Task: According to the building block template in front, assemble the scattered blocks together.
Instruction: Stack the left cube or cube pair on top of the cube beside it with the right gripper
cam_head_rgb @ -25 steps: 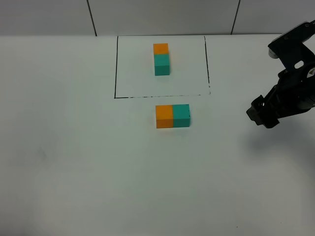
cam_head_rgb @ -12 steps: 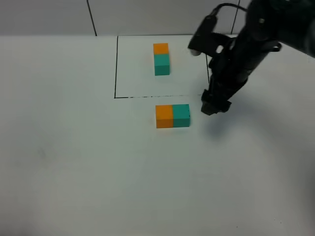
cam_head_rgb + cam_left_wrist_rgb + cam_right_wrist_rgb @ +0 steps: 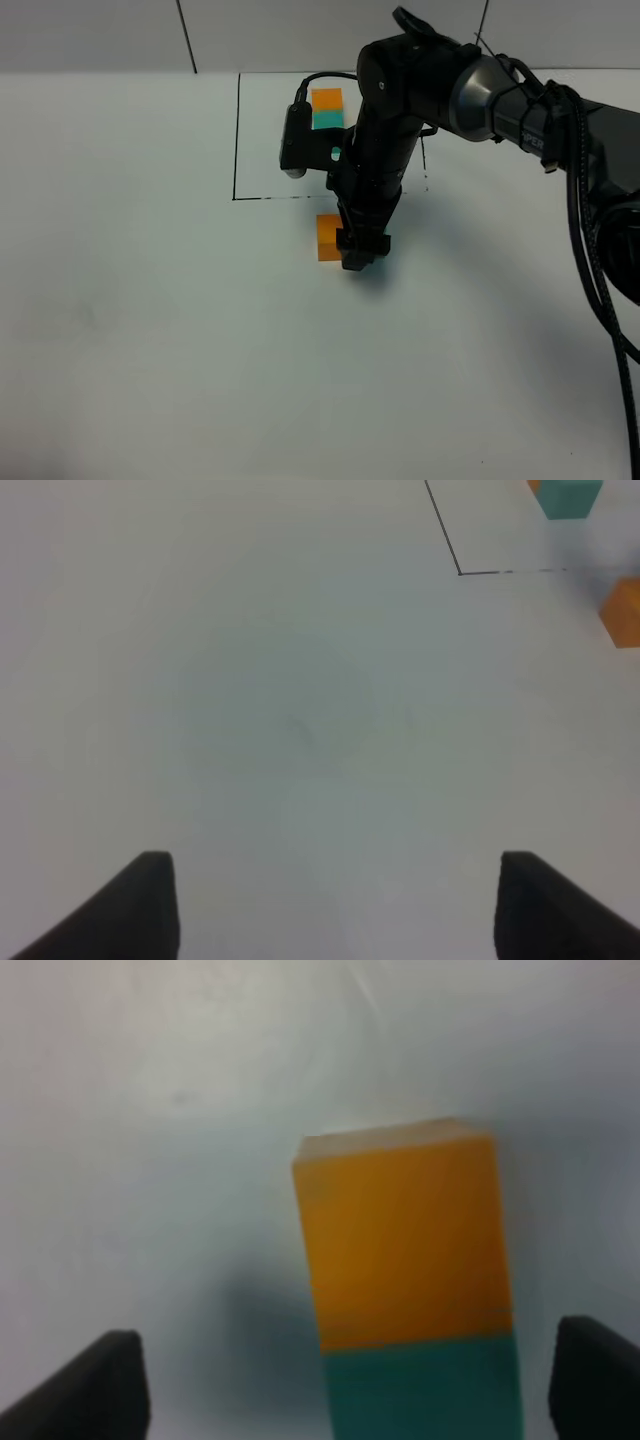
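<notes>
The scattered blocks sit joined side by side just in front of the drawn frame. In the exterior view only the orange cube (image 3: 327,238) shows; my right arm covers the teal one. The right wrist view shows the orange cube (image 3: 405,1240) touching the teal cube (image 3: 425,1395). My right gripper (image 3: 358,255) hovers over them, open, its fingertips (image 3: 105,1375) wide on either side of the teal cube. The template (image 3: 326,101), an orange-teal pair inside the black frame (image 3: 237,140), is partly hidden by the arm. My left gripper (image 3: 340,900) is open and empty over bare table.
The white table (image 3: 150,330) spreads to the left and front. The left wrist view catches the frame's corner (image 3: 459,572), the template's teal cube (image 3: 572,495) and the orange scattered cube (image 3: 624,611) at its margin. A grey panelled wall (image 3: 100,35) stands behind.
My right arm has swung in from the right edge of the table to directly over the scattered blocks, hiding the teal cube from the exterior camera. The blocks have not moved.
</notes>
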`<move>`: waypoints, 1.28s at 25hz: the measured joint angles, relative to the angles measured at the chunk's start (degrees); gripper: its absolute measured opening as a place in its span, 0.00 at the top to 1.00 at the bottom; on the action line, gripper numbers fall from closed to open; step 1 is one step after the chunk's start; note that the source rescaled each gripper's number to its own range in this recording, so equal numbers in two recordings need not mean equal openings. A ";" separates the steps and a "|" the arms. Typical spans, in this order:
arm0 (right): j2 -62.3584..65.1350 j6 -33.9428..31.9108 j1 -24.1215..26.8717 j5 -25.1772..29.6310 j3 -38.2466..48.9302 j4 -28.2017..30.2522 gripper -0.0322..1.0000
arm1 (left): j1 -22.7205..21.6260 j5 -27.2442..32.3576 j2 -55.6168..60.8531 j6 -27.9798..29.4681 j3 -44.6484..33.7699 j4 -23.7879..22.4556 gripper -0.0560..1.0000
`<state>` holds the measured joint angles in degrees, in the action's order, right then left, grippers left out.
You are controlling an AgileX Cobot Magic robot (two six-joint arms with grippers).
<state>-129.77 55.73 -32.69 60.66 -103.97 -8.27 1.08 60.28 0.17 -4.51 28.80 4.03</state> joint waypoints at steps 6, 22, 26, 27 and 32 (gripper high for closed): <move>-1.39 0.65 -0.12 -1.80 -0.24 1.21 0.33 | 0.00 0.00 0.00 0.00 0.00 0.00 0.56; -4.06 0.65 -0.12 -5.65 -0.69 1.72 0.34 | 0.00 0.00 0.00 0.00 0.00 0.00 0.56; -5.07 0.65 -0.12 -5.04 -0.69 1.77 0.34 | 0.00 0.00 0.00 0.00 0.00 0.00 0.56; -5.07 0.65 -0.07 -4.98 -0.69 1.77 0.36 | 0.00 0.00 0.00 0.00 0.00 0.00 0.56; -5.07 0.65 0.11 -4.98 -0.69 1.77 0.79 | 0.00 0.00 0.00 0.00 0.00 0.00 0.56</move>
<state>-134.83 56.39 -32.58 55.68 -104.66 -6.50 1.08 60.28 0.17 -4.51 28.80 4.03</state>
